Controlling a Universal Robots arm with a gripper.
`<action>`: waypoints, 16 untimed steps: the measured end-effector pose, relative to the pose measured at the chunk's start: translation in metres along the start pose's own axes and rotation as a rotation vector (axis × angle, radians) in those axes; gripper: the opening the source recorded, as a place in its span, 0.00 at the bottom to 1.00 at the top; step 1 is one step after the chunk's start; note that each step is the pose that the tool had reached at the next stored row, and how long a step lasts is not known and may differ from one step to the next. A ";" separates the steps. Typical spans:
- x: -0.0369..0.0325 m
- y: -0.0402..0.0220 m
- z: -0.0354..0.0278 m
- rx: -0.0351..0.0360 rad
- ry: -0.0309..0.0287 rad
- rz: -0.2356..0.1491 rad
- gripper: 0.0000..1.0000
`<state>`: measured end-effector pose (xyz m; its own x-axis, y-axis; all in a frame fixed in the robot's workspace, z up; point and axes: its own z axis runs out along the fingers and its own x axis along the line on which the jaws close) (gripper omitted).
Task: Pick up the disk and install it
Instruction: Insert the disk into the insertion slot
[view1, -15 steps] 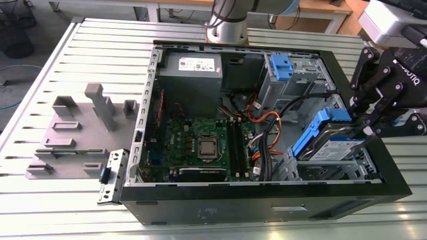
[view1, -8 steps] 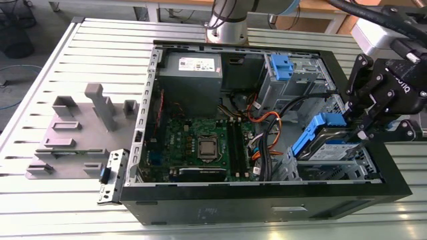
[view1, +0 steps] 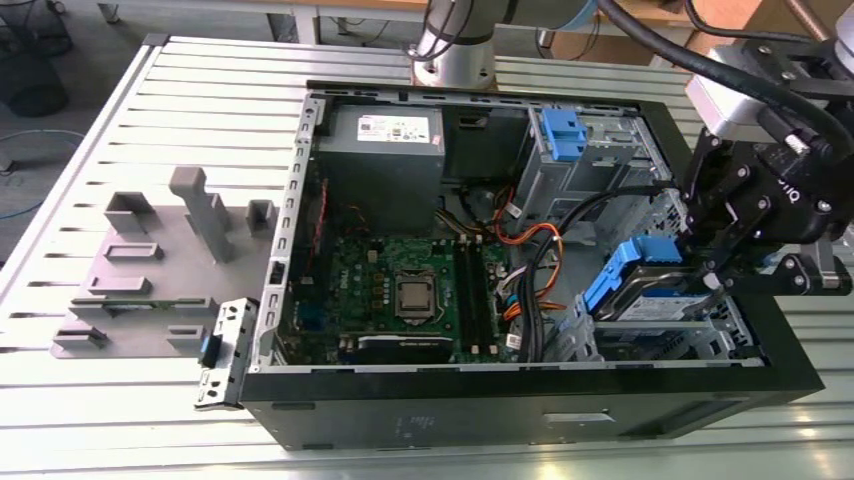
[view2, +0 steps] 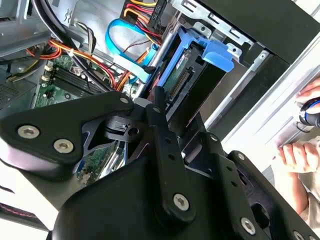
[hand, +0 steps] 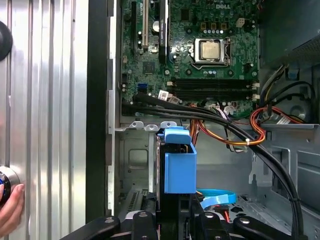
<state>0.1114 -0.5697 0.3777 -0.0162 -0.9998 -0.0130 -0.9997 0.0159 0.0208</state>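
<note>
Fingers (view2: 161, 125) being pressed against disk (hand: 178, 167) sides (tilted above drive cage (view1: 694, 330)); jamming being risked by skew, snagging by nearby cables (hand: 225, 122).

An open computer case (view1: 534, 415) is laid on a slatted table (view1: 120, 410). A green motherboard (view1: 387, 270) is seen inside it.

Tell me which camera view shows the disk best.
The exterior view: the disk shows its labelled silver face and blue carrier, tilted in the case. The first wrist view shows it edge-on, mostly carrier; the second wrist view shows its connector end.
</note>
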 end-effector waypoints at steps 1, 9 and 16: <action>0.0000 0.0000 0.0020 0.0000 -0.0001 0.000 0.35; 0.0002 -0.0003 0.0164 0.0000 0.0001 0.000 0.35; 0.0004 -0.0006 0.0291 0.0000 0.0006 0.000 0.35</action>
<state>0.1114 -0.5698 0.3486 -0.0162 -0.9998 -0.0124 -0.9997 0.0159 0.0208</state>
